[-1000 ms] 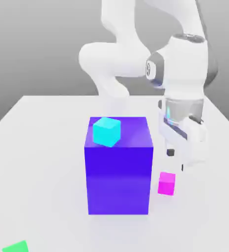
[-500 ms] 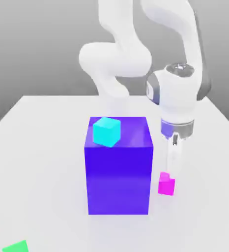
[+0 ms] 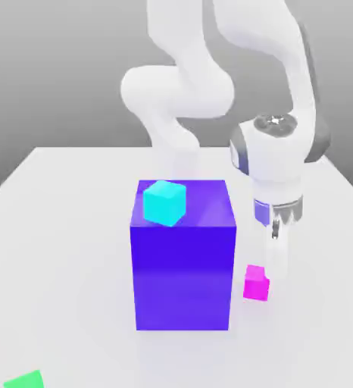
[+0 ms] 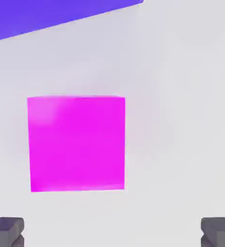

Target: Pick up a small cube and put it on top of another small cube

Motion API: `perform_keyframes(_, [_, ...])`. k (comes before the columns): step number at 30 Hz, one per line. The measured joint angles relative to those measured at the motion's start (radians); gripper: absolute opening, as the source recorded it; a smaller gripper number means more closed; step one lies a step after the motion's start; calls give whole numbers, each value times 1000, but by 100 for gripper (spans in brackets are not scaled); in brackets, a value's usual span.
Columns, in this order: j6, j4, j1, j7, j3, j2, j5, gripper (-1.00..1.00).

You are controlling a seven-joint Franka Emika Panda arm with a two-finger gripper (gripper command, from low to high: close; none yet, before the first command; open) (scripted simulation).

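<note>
magenta cube (image 4: 76, 144) lies on the table just below the claw (image 4: 112, 231) — fingers spread wide, grasping nothing.

A big blue-violet block (image 3: 182, 258) is sitting pretty much in the middle of the white table (image 3: 66, 227) — it's standing upright, flat on the surface. A little cyan cube (image 3: 164, 202) is resting on top of it, hanging out near the front corner on the exterior view's left, and it's turned a bit relative to the block's edges. Behind it all — plain grey backdrop.
</note>
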Motion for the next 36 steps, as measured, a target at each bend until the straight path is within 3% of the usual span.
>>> perform_keyframes(6, [52, 1, 220, 81, -251, 56, -115, 0])
perform_keyframes(14, [110, 11, 647, 86, -668, 98, -94, 0])
perform_keyframes(15, [116, 12, 703, 86, -720, 102, -89, -100])
perform_keyframes(22, [118, 14, 717, 72, -733, 103, -80, -100])
perform_keyframes(29, [65, 15, 440, -29, -433, 74, 35, -100])
perform_keyframes(36, [-8, 23, 314, -151, -263, 1, 206, -100])
